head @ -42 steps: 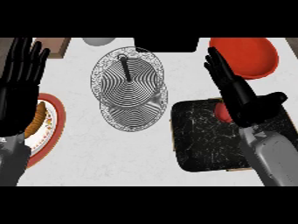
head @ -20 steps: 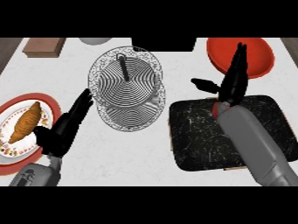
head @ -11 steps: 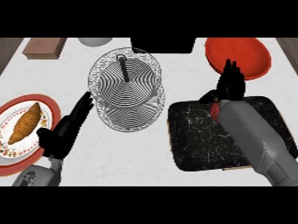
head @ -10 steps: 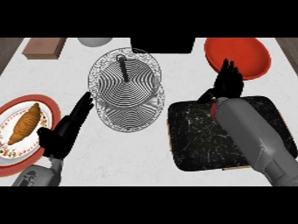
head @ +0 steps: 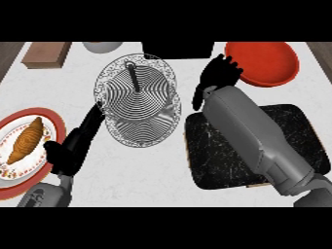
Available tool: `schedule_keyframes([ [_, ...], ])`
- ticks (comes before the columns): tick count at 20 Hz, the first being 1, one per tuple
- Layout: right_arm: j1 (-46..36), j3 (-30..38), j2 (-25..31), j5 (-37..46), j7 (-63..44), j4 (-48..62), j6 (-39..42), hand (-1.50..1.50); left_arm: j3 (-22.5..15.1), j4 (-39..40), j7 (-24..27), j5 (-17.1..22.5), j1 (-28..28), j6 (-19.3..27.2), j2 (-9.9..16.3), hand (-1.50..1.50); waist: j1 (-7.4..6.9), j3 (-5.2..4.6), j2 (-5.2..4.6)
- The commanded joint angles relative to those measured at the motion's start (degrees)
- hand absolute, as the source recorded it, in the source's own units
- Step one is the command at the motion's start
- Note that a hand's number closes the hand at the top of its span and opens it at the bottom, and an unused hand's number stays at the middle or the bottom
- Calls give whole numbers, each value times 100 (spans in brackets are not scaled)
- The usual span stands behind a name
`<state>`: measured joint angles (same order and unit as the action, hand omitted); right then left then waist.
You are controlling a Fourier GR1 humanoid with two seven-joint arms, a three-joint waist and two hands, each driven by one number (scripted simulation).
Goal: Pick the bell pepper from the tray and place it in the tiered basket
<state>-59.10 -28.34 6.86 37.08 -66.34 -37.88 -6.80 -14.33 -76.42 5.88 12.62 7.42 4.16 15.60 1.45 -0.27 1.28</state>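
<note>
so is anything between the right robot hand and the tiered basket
Nothing visible: only a strip of counter separates the right robot hand from the tiered basket. The bell pepper itself does not show.

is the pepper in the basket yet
Cannot tell. No pepper shows in the tiered basket or on the tray; the right hand may hide it.

Tiered basket [head: 141, 114]: round wire construction, two stacked tiers of concentric rings, a dark central post with a loop at its top. It stands upright at the counter's centre. Tray [head: 222, 163]: black slab with pale marbling and rounded corners, lying flat just beside the basket on my right. My right forearm [head: 254, 131] crosses it. The bell pepper is hidden from view.
</note>
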Motion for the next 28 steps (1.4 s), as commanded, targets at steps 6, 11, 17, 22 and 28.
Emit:
schedule_keyframes([
  [6,83,-17,86,476,-1744,-98,739,-150,31,-42,72,-10,-150,-40,-46,0,1,16,-54],
  [11,553,241,238,469,-1720,-432,767,-150,144,131,228,-81,-91,-72,17,0,80,17,-50],
  [17,755,493,154,750,-1750,-837,651,-150,0,69,183,-232,-20,-102,-130,0,-51,22,-89],
  [22,1327,688,265,1056,-1606,-722,324,-150,-18,-20,148,-203,-98,-110,-217,0,-81,22,-110],
  [28,1943,850,260,1292,-1636,-1465,530,-150,114,24,128,-209,27,-94,-255,0,-8,20,-87],
])
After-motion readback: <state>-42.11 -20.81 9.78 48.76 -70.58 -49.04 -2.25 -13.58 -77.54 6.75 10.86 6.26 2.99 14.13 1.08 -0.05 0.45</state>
